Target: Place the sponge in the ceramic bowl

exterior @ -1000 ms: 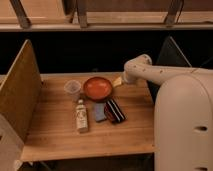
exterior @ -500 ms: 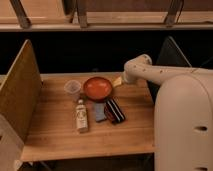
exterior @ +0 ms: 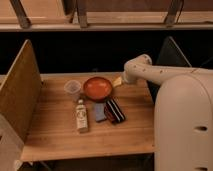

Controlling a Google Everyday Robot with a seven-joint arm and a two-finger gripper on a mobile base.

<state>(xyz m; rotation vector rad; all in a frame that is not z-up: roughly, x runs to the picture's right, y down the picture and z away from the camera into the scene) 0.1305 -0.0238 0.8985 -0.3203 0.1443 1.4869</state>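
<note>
Nothing moved since earlier. My gripper [exterior: 118, 81], state unreadable, right of glossy orange-red round ceramic bowl [exterior: 97, 89]; flat blue-grey rectangular sponge [exterior: 100, 112] lies lower-left, outside bowl.

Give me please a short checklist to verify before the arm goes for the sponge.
1. Sponge lies on the table, outside the ceramic bowl: ok.
2. Ceramic bowl is empty: ok.
3. Gripper is above the sponge: not ok, it is beside the bowl's right rim.
4. Free room around the sponge: not ok, the dark striped object lies close on one side; whether they touch, cannot tell.
5. Bottle is apart from the sponge: ok.
</note>
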